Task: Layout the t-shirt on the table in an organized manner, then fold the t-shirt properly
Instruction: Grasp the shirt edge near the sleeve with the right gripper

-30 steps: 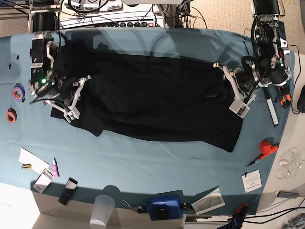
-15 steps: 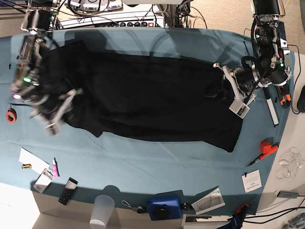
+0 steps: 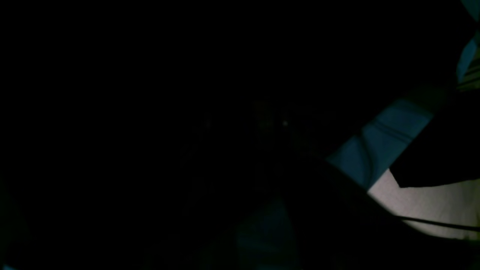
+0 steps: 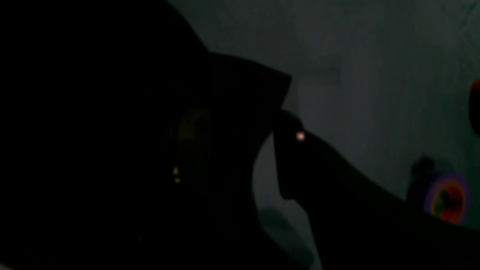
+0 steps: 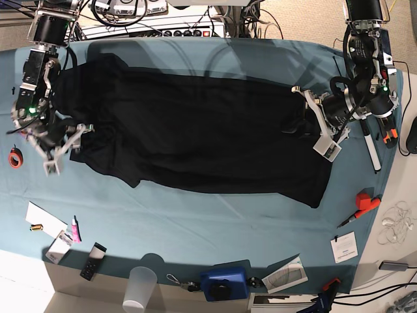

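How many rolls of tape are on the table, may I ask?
2: a red roll at the base view's left edge; a purple roll, seen only from the right wrist. Others may be hidden.

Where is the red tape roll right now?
In the base view the red tape roll lies flat on the table near its left edge, just below and left of the right hand, apart from the t-shirt.

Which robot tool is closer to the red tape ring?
The right tool. It hangs just beside the red tape ring, at the t-shirt's edge. The left tool is far across the table.
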### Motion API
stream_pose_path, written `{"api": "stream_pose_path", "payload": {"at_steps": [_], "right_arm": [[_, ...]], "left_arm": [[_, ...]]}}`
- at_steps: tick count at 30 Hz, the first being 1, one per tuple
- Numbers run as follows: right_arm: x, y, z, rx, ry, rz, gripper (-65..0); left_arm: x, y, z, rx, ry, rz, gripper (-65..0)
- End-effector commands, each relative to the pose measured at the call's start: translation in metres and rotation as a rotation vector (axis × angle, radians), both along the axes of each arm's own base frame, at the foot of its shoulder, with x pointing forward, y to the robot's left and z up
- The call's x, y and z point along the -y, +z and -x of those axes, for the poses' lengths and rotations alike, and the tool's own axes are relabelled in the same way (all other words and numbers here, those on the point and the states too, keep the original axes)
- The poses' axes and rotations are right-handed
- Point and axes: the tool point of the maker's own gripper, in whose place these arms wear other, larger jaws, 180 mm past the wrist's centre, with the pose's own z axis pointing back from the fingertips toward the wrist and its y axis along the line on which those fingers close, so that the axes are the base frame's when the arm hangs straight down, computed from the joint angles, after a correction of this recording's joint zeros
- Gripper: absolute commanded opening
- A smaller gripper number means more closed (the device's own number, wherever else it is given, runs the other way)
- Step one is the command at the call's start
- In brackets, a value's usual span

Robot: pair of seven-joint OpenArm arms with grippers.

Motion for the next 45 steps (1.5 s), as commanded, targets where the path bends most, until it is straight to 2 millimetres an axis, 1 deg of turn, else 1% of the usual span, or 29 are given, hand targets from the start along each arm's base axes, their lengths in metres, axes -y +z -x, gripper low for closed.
{"api": "stream_pose_path", "payload": {"at_steps": [1, 8, 10, 11, 12, 16, 17, 20, 22, 24, 28, 30, 32, 34, 37, 38, 40, 41, 43, 45], "right_arm": [[0.004, 0.02, -0.013, 0.074, 0.005, 0.009, -37.5], [0.0, 0.032, -0.026, 0.113, 0.017, 0.007, -37.5], [-0.004, 0.032, -0.028, 0.112, 0.03, 0.009, -37.6], [-0.007, 0.031, -0.028, 0.109, 0.038, 0.009, -38.7], [-0.01, 0.029, -0.028, 0.103, 0.047, 0.009, -42.2], [-0.017, 0.019, -0.023, 0.046, 0.067, 0.018, -61.9], [-0.017, 0.017, -0.022, 0.033, 0.068, 0.023, -65.0], [-0.012, 0.016, -0.02, 0.019, 0.061, 0.053, -65.0], [-0.013, 0.021, -0.023, 0.035, 0.064, 0.057, -65.0], [-0.019, 0.036, -0.029, 0.096, 0.084, 0.064, -65.0], [-0.036, 0.075, -0.039, 0.225, 0.138, 0.093, -65.0], [-0.042, 0.086, -0.04, 0.257, 0.154, 0.103, -65.0], [-0.043, 0.089, -0.041, 0.265, 0.158, 0.106, -65.0], [-0.038, 0.088, -0.04, 0.257, 0.143, 0.134, -65.0], [-0.019, 0.079, -0.036, 0.206, 0.09, 0.215, -65.0], [-0.015, 0.074, -0.035, 0.185, 0.075, 0.214, -61.8], [-0.008, 0.061, -0.032, 0.139, 0.057, 0.204, -49.6], [-0.006, 0.053, -0.03, 0.118, 0.049, 0.196, -46.0], [0.0, 0.041, -0.028, 0.087, 0.033, 0.18, -44.9], [0.005, 0.033, -0.029, 0.092, 0.005, 0.16, -44.9]], "left_arm": [[0.001, 0.013, -0.006, 0.05, -0.004, 0.018, -51.2], [0.001, 0.014, -0.006, 0.051, -0.004, 0.02, -51.2], [0.001, 0.014, -0.006, 0.05, -0.003, 0.02, -51.2], [0.002, 0.014, -0.006, 0.05, -0.003, 0.022, -51.2], [0.002, 0.014, -0.006, 0.05, -0.004, 0.023, -51.2], [0.006, 0.014, -0.006, 0.05, -0.001, 0.039, -51.2], [0.007, 0.014, -0.006, 0.05, 0.0, 0.041, -51.2], [0.01, 0.014, -0.006, 0.05, 0.001, 0.051, -51.2], [0.011, 0.015, -0.006, 0.05, 0.002, 0.058, -51.2], [0.013, 0.015, -0.006, 0.051, 0.003, 0.064, -51.2], [0.014, 0.015, -0.006, 0.05, 0.004, 0.068, -51.2], [0.014, 0.015, -0.006, 0.05, 0.004, 0.068, -51.2], [0.014, 0.015, -0.006, 0.05, 0.004, 0.067, -51.2], [0.014, 0.015, -0.006, 0.05, 0.004, 0.067, -51.2], [0.014, 0.015, -0.006, 0.05, 0.004, 0.068, -51.2], [0.014, 0.015, -0.006, 0.05, 0.004, 0.068, -51.2], [0.014, 0.015, -0.006, 0.05, 0.004, 0.068, -51.2], [0.014, 0.015, -0.006, 0.05, 0.004, 0.067, -51.2], [0.014, 0.015, -0.006, 0.05, 0.004, 0.067, -51.2], [0.014, 0.015, -0.006, 0.05, 0.004, 0.068, -51.2]]}}
